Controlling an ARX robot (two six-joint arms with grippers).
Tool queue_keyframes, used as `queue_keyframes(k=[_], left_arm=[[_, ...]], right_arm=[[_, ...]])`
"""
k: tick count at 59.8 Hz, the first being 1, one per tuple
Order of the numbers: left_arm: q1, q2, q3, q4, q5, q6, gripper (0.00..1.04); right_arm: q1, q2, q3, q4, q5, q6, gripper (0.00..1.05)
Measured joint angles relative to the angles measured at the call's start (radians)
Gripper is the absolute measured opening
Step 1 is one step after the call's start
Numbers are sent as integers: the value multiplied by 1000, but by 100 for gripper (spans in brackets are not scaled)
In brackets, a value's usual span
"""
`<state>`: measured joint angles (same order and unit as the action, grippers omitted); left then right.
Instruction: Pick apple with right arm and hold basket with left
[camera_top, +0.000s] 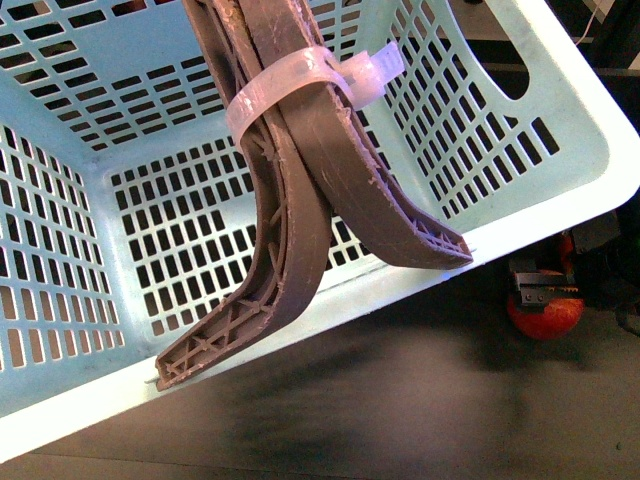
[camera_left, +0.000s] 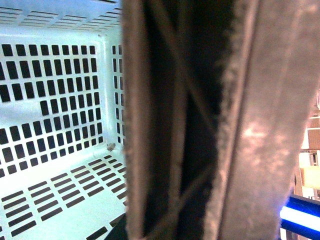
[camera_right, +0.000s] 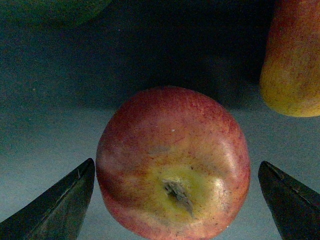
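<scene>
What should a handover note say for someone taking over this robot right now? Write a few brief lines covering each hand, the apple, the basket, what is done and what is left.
The right hand is open, with one finger either side of the apple, not touching it.
The left hand is out of view. Its camera shows only the handles close up, so its grip is unconfirmed.
The apple sits on the dark table beside a mango. The basket is tilted in the front view.
Done: right hand lined up on the apple.
Left: close on it, lift, and confirm the basket hold.
</scene>
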<state>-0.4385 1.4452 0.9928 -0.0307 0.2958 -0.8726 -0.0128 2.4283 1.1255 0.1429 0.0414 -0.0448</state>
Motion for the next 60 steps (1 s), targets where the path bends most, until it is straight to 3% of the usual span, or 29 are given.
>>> queue_keyframes(k=[5,13,39,50,60], left_arm=[[0,0,0,0,0,0,14],[0,0,0,0,1,0,14],[0,0,0,0,0,0,14],[0,0,0,0,0,0,14],[0,0,0,0,0,0,14]], right_arm=[[2,3,1,1,-1,0,80],[1,2,-11,22,-6,0,73],[-59,-201,-183,106,-47,-71,72],[-121,-533,-260,71,-120,-128,72],[-123,-773,-262,8,-193,-121,72]])
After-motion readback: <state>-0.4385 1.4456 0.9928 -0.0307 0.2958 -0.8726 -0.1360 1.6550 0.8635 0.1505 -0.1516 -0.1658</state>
